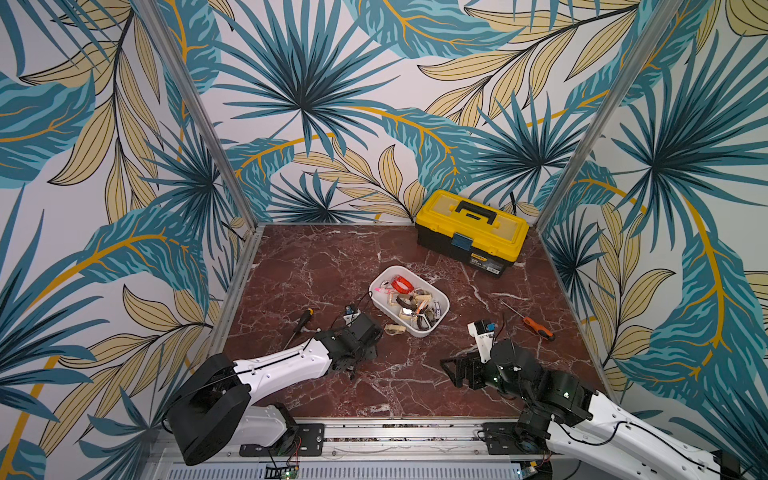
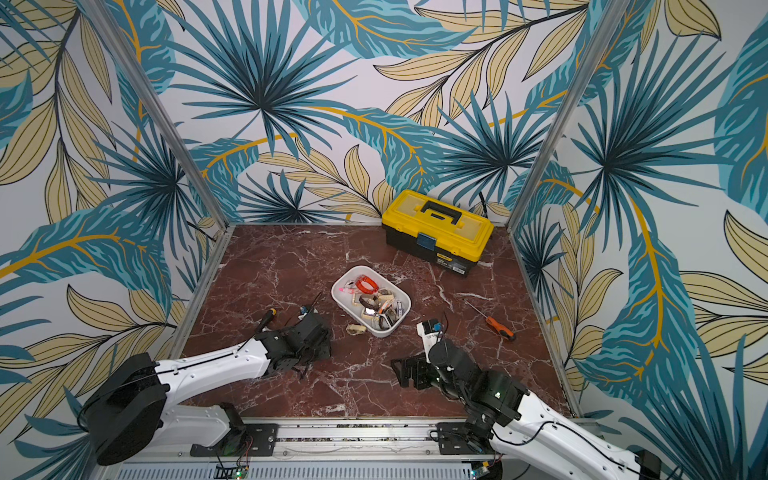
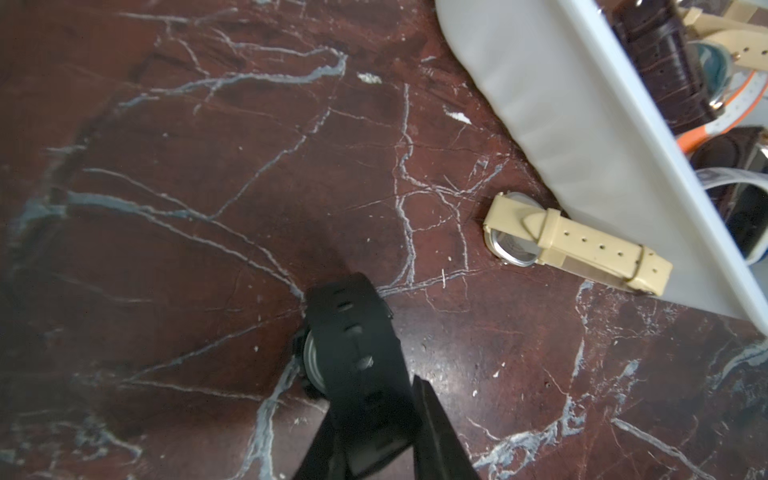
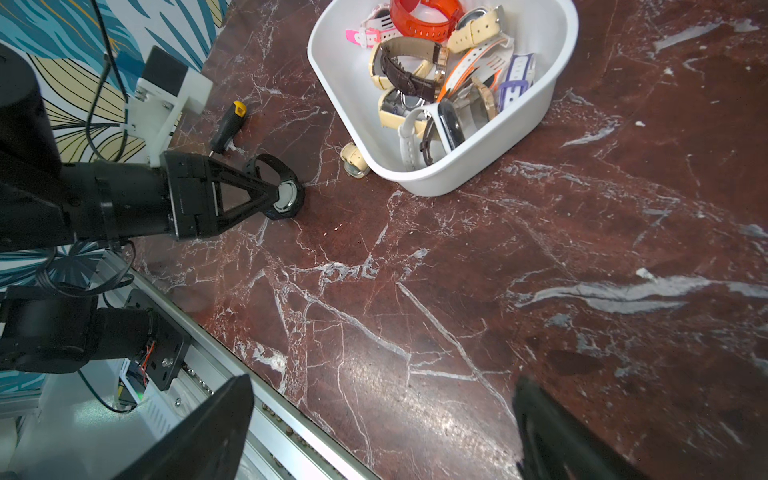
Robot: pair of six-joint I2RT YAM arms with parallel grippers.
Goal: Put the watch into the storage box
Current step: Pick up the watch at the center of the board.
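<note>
In both top views the shallow white plastic storage box point(image 1: 442, 309) sits mid-table, heaped with watches, and a cream-strapped watch point(image 1: 395, 329) lies just outside its near wall. The closed yellow-and-black toolbox point(image 1: 471, 232) stands well behind. An orange-handled screwdriver point(image 1: 538, 326) and a black-handled screwdriver point(image 1: 302, 322) lie off to either side, neither in the way.

Over to the left wrist view: the left gripper point(image 3: 374, 436) is clamped on the black rubber-strapped watch point(image 3: 353, 353), pinching its buckled band. The watch appears to rest on the red marble table point(image 3: 208, 208), near the box. It looks light and springy. The looped strap seems the sensible hold, though the case could swivel.

In the right wrist view, the right gripper point(image 4: 382, 428) hangs spread wide, empty and well clear. The cream-strapped watch by the wall and the box rim look like the only obstacles.
</note>
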